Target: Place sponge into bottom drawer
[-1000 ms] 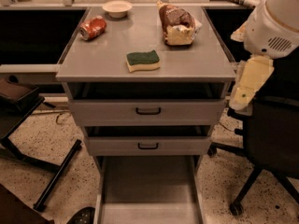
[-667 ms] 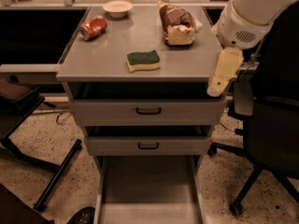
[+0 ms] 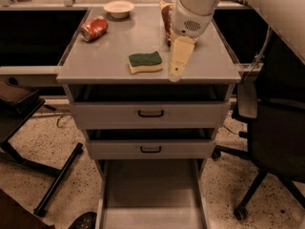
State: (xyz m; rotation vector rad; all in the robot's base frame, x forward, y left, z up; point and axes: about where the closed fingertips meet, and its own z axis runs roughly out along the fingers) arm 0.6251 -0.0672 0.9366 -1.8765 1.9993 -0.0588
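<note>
A grey metal cabinet stood in the middle of the view, its flat top serving as a table point(image 3: 105, 56). The robot's white arm point(image 3: 195, 8) came in from the upper right and bent steeply downward over the right half of the table. Its thick rounded wrist sat above a cream-coloured gripper point(image 3: 176, 72). The gripper pointed almost straight down and leaned slightly left, with its tip close to the table's front edge. It was seen side-on as a single tapering shape, so whether it was open or closed could not be told.

The sponge point(image 3: 145, 62) lay flat on the table, green side up, just beside the gripper on its left and apart from it. Farther back were a red can point(image 3: 94, 28) on its side and a small white bowl point(image 3: 118, 8). A brown bag point(image 3: 166, 18) was partly hidden behind the arm.

Below the table were two drawers with black handles point(image 3: 150, 113). Under them, the bottom drawer point(image 3: 150, 190) was pulled out toward the viewer, its flat grey floor showing. A dark office chair point(image 3: 276, 142) stood to the right.
</note>
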